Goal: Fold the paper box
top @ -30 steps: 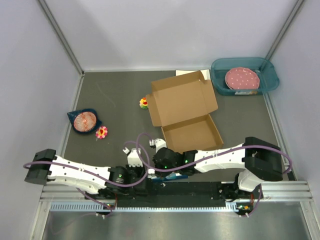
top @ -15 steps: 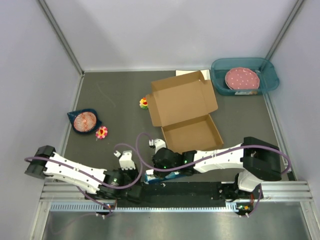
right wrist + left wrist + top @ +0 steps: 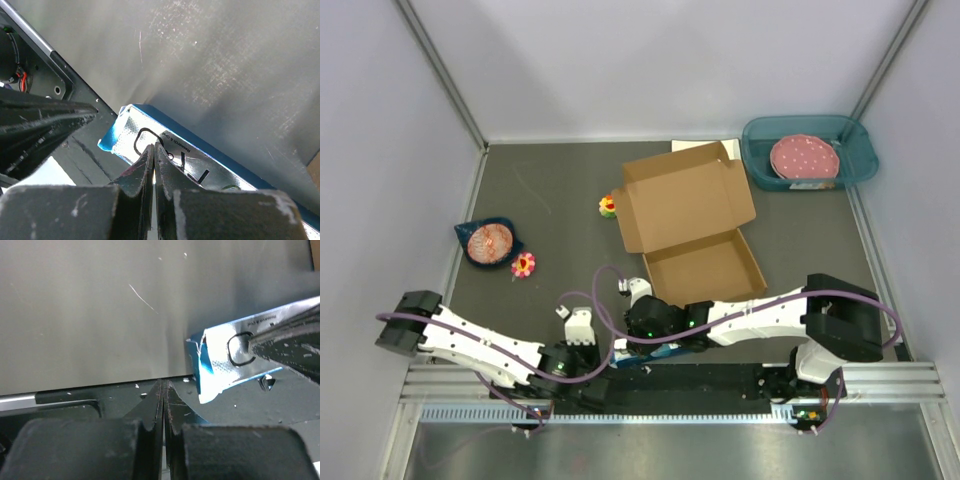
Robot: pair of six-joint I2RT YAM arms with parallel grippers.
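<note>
The paper box [image 3: 690, 225] is a brown cardboard sheet lying open on the dark mat, its lid flap toward the back and its shallow tray toward me. Both grippers are at the near edge, well short of it. My right gripper [image 3: 625, 352] is shut, its tips [image 3: 153, 147] resting on a blue and silver foil packet [image 3: 175, 150]. My left gripper [image 3: 603, 366] is shut and empty [image 3: 164, 385], just left of that packet [image 3: 230, 362]. A corner of the box shows at the edge of both wrist views.
A teal tray [image 3: 865, 160] holding a pink dotted plate [image 3: 804, 157] stands at the back right. A small dark bowl [image 3: 490, 243] and two flower toys [image 3: 524, 265] [image 3: 608, 206] lie at the left. A white sheet [image 3: 692, 146] pokes out behind the box. The black rail [image 3: 720, 378] runs along the near edge.
The right gripper and the foil packet have barely moved. The left arm has drawn back to the left, then eased a little toward the packet.
</note>
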